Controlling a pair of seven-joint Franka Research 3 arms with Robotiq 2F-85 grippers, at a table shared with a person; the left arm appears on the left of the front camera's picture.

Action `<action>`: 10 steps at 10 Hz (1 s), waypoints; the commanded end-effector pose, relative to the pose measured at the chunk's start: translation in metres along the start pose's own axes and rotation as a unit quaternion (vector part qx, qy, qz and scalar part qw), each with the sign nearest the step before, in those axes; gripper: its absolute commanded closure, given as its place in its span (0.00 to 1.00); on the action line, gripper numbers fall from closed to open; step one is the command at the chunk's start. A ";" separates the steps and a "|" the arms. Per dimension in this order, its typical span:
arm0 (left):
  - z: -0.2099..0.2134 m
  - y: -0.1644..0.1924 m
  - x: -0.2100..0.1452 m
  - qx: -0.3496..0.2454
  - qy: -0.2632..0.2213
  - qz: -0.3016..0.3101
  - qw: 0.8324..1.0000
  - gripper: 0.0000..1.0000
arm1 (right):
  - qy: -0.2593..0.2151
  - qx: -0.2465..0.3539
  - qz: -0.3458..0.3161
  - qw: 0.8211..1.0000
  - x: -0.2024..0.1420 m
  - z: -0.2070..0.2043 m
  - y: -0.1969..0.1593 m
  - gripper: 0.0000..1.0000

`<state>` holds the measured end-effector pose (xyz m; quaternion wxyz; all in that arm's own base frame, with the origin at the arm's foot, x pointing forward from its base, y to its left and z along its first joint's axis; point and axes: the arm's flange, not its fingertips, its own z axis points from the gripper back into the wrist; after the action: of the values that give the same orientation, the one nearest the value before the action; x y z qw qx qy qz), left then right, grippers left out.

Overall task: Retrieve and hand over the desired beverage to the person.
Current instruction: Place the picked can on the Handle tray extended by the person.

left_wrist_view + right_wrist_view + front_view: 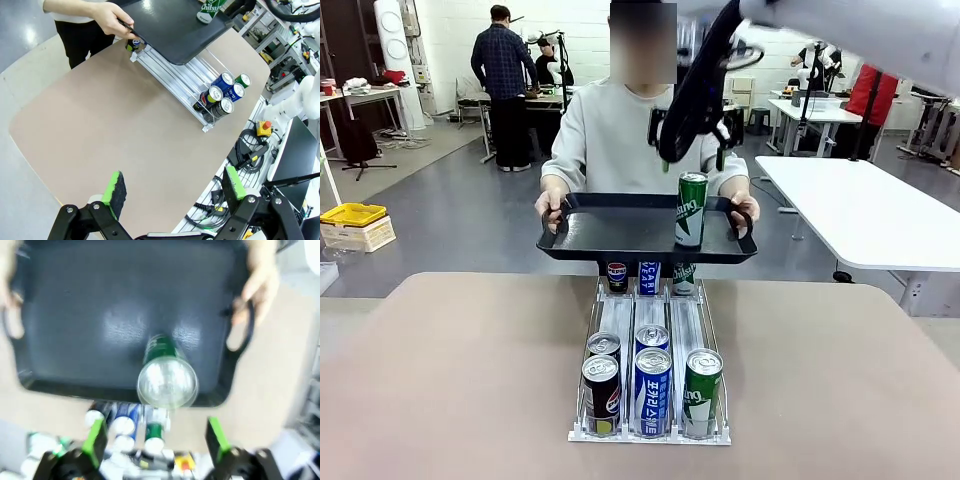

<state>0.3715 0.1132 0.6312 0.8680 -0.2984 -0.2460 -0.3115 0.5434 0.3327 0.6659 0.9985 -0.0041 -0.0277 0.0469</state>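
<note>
A green can stands upright on a black tray that the person in a grey sweatshirt holds by both handles above the table's far edge. My right gripper hangs open just above the can with nothing in it. In the right wrist view the can's top shows beyond the open gripper, with the tray below it. My left gripper is open and empty, high over the tan table; this view also shows the can on the tray.
A clear sloped rack at the table's middle holds several black, blue and green cans, seen too as the rack. A white table stands at the right. Cables and a red stop button lie beside the table.
</note>
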 end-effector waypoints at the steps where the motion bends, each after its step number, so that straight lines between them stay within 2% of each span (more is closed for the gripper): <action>1: 0.002 0.000 -0.001 -0.006 -0.005 -0.005 1.000 0.00 | -0.021 -0.004 -0.007 1.000 -0.063 0.047 -0.023 0.00; 4: 0.002 0.000 -0.001 -0.006 -0.005 -0.005 1.000 0.00 | -0.041 -0.001 -0.001 0.999 -0.136 0.039 -0.086 0.00; 6: 0.002 0.000 -0.001 -0.006 -0.005 -0.005 1.000 0.00 | -0.046 0.021 0.021 0.999 -0.155 0.014 -0.123 0.00; 10: 0.002 0.000 -0.001 -0.006 -0.005 -0.005 1.000 0.00 | -0.029 0.045 0.029 0.998 -0.169 -0.031 -0.156 0.00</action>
<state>0.3715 0.1133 0.6312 0.8680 -0.2985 -0.2461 -0.3113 0.4025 0.1628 0.6320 0.9962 0.0233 -0.0468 0.0695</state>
